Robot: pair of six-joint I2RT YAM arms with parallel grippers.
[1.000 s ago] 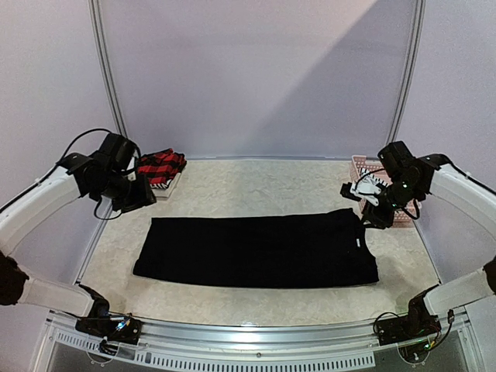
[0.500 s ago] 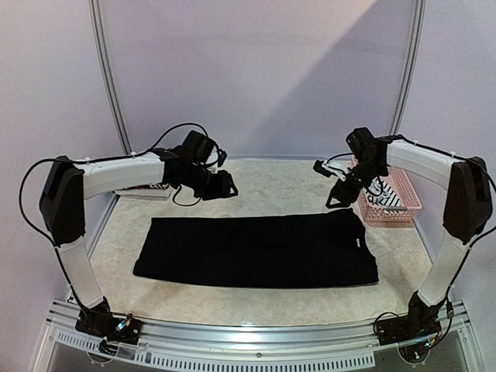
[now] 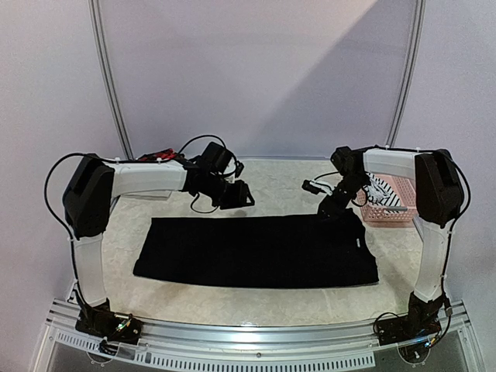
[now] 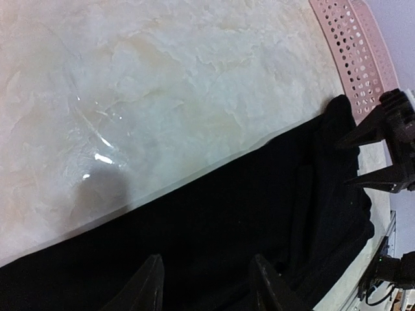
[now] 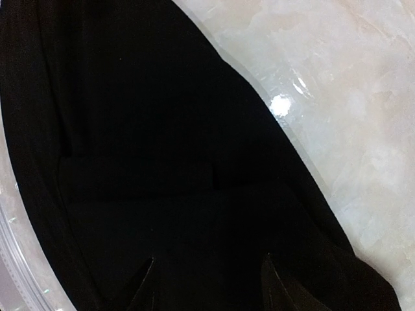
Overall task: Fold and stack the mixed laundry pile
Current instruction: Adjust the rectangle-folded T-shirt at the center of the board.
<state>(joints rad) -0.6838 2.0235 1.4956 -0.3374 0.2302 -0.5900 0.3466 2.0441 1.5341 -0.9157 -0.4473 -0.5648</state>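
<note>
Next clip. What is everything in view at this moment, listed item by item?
T-shirt: one, black, folded into a long band across the table's middle.
striped top: one, black and white, in the basket.
plaid cloth: one, red and black, far left, mostly hidden behind the left arm.
basket: one, pink, perforated, far right.
table: one, pale marbled.
left fingers: two, black, open, over the T-shirt's far edge.
right fingers: two, black, open, at its far right corner.
</note>
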